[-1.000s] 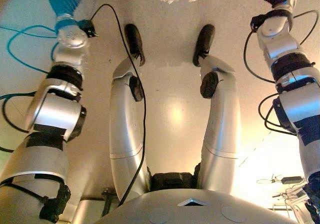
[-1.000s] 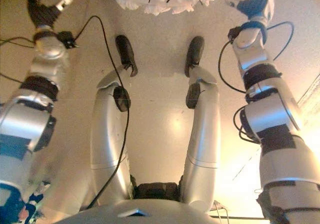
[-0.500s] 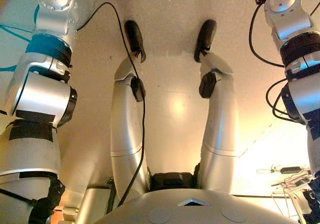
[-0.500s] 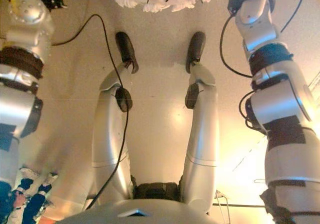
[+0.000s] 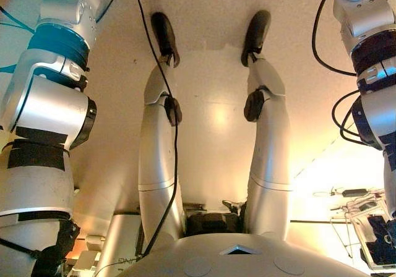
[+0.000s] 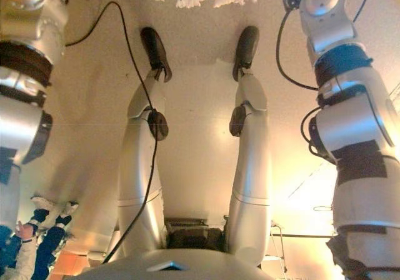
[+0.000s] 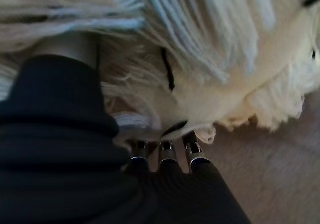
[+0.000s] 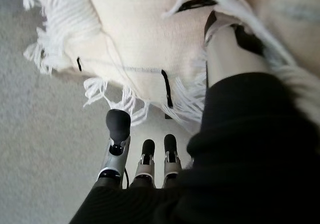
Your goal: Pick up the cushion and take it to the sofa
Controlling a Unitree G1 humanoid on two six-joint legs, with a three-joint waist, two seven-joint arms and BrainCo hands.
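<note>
We judge the cream fringed woollen cushion [image 8: 135, 39] soft and light, best pressed between both sides; our left hand [image 7: 165, 156] has its fingertips hidden under the fringe, so we cannot tell its grip, and our right hand [image 8: 142, 159] shows relaxed fingers below the edge.

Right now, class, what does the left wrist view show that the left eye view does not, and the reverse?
Only the left wrist view shows the left hand, its fingers running under the cushion, tips hidden. Only the left eye view shows a clear box at the lower right. Both share the cream fringed cushion, just its fringe at the eye view's top edge, and the pale floor.
</note>
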